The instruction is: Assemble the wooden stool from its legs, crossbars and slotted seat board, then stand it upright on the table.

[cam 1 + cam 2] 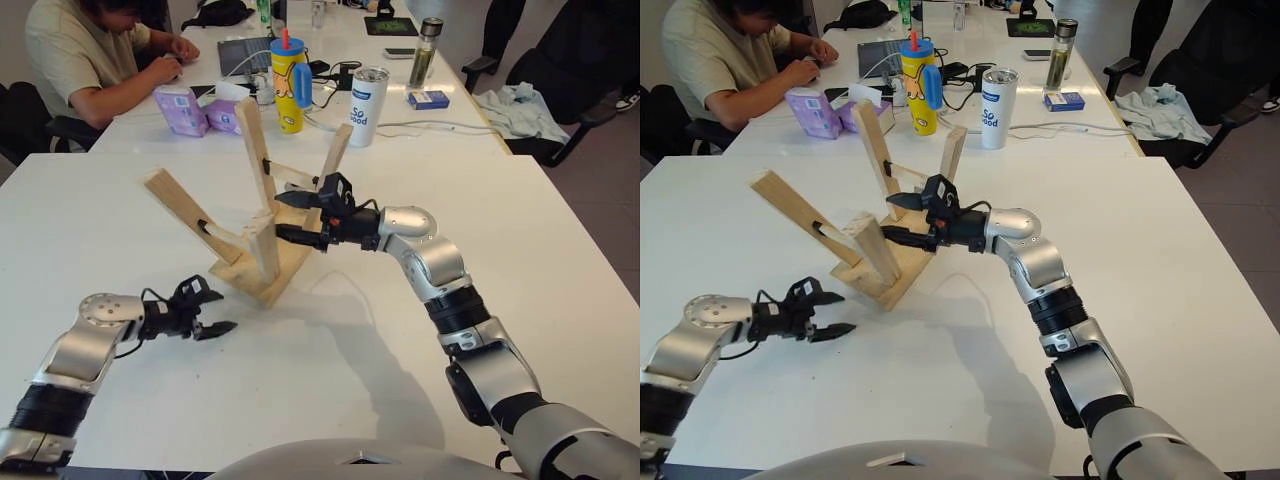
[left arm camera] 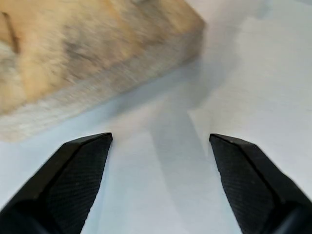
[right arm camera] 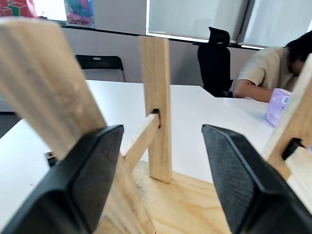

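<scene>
The wooden stool lies upside down and tilted on the white table. Its seat board rests on its near edge, and the legs point up and splay outward. A crossbar sits slotted into a far leg. My right gripper is open among the legs, high above the seat board's underside, with a near leg beside one finger. My left gripper is open low over the table, just short of the seat board's edge, with nothing between its fingers.
On the table behind stand a white tumbler, a yellow bottle, tissue boxes and cables. A person sits at its far left. Bare tabletop spreads in front of the stool and to its right.
</scene>
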Motion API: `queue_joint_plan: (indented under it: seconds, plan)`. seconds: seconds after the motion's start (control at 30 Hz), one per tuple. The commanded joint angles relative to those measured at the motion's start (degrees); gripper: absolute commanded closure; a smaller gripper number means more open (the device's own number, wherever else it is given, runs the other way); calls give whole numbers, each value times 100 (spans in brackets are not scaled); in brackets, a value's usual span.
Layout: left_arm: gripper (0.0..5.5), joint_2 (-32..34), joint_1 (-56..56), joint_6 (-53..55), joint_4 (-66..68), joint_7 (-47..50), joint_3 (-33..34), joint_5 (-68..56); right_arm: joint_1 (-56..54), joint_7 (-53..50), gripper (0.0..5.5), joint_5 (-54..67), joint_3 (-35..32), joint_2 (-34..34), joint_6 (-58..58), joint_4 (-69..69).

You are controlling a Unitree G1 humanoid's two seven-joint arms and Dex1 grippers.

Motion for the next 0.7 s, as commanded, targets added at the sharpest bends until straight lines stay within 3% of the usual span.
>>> queue_joint_plan:
  seconds: [0.03, 0.2, 0.3, 0.47, 0.57, 0.7]
  plan:
    - [176, -346, -214, -163, 458, 707, -179, 525, 429, -342, 250, -129, 487, 461, 249, -459]
    - [176, -473, -127, -238, 377, 965, -275, 678, 818, -1660, 250, -626, 540, 865, 663, -480]
    - [176, -625, 27, -157, 37, 1492, -139, 771, 1850, -2054, 250, -228, 468, 661, 1628, -1923]
    - [176, -1166, 823, 177, -905, 3014, 529, 997, 3116, -1943, 250, 1011, 40, -330, 3449, -3914]
    - [176, -1395, 1443, 233, -1325, 3500, 725, 1127, 3506, -1932, 250, 997, -258, -1035, 3704, -4049]
    - [176, -1576, 1735, 306, -1564, 3627, 558, 1196, 4249, -2382, 250, 801, -1056, -1192, 3268, -3619]
